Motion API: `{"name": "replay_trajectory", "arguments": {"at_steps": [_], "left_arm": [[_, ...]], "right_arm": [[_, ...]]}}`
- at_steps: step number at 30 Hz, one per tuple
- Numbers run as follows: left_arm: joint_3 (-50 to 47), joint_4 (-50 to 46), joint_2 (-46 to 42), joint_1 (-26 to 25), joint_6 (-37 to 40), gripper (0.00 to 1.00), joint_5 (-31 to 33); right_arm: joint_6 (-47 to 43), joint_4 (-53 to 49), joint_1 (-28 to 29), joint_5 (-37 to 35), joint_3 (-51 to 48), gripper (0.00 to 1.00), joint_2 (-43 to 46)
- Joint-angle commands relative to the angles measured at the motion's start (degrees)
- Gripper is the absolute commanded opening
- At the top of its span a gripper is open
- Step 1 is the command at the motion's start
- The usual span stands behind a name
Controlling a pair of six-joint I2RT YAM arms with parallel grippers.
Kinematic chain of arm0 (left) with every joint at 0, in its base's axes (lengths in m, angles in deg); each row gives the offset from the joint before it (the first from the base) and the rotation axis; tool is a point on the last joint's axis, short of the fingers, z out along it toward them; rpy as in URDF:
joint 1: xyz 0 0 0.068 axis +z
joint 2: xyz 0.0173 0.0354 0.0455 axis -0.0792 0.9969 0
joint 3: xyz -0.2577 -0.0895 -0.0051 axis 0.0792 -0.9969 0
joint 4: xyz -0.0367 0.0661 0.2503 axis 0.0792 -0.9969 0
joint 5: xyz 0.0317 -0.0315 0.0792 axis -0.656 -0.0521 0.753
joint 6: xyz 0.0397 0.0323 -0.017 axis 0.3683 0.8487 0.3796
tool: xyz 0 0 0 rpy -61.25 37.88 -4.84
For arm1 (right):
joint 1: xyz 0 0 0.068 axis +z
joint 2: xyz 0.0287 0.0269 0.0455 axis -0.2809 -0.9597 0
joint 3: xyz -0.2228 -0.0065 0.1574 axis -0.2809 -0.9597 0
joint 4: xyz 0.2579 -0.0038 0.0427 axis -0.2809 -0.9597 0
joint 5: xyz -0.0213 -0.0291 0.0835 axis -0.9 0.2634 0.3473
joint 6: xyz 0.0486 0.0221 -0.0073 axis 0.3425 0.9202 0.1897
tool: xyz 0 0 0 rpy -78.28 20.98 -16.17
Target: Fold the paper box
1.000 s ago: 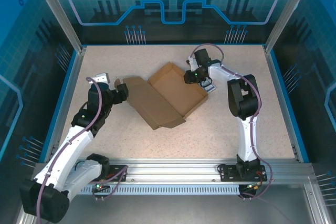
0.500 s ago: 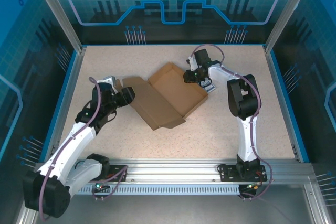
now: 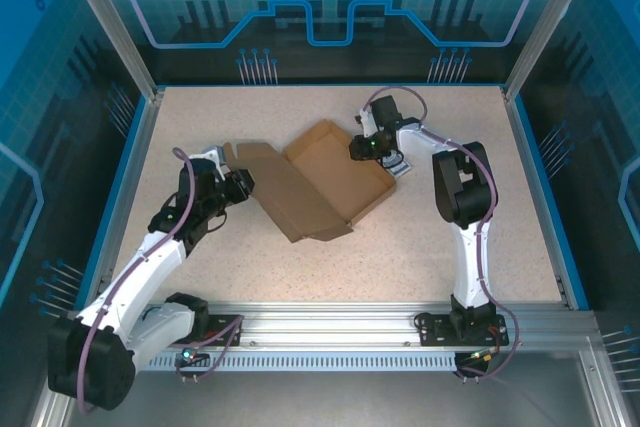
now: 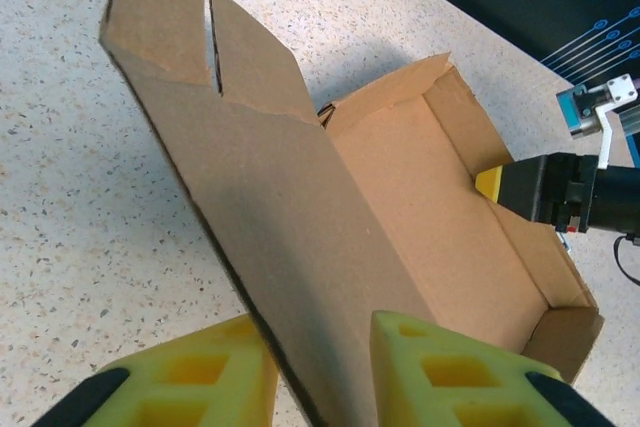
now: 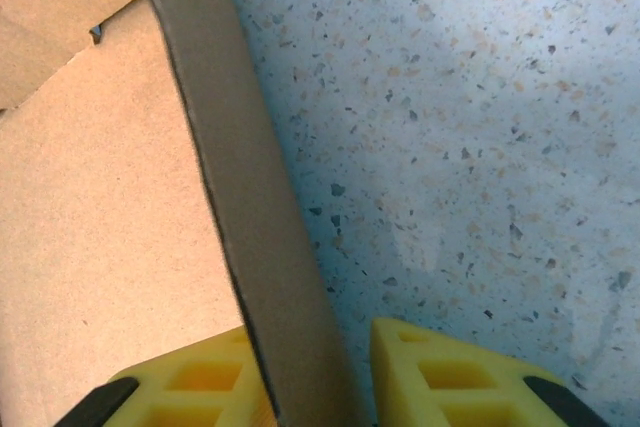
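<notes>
Box: a brown cardboard box (image 3: 320, 187), open, lying at an angle on the table (image 3: 450, 237), a little left of and above the middle of the top view.
Tray: the shallow tray (image 3: 345, 169) with raised walls is the upper right part of the box. Its inside is bare cardboard.
Lid: the wide flat lid (image 3: 285, 197) runs from the tray toward the lower left. In the left wrist view it is raised at an angle over the table and casts a shadow beside it. Two notched flaps sit at its far end, in the upper left of that frame.
Left gripper: the left gripper (image 3: 243, 182) is at the left edge of the lid, left of centre in the top view. Its jaws are closing on the lid's edge, and the cardboard runs between the yellow fingers (image 4: 200, 387) at the bottom of the wrist view.
Right gripper: the right gripper (image 3: 372, 155) is at the tray's upper right wall. Its jaws are partly open around that thin upright wall, which passes between the yellow fingers (image 5: 440, 377).
Table: pale and speckled, with a blue rim.
Arms: the left arm reaches in from the lower left of the top view and the right arm from the lower right, both bent.
</notes>
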Motion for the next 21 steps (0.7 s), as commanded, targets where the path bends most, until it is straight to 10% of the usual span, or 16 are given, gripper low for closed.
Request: {"name": "replay_trajectory", "arguments": {"at_steps": [1,21], "left_arm": [[-0.01,1.58,0.68,0.5,2.16,0.27,1.36],[12.85,-7.76,6.32,1.62,14.23,0.05,7.13]], "right_arm": [[0.02,0.7,-0.11,0.9,-1.17,0.31,1.83],[-3.24,-0.48,-1.45,-0.77,-4.87,0.62,16.2]]}}
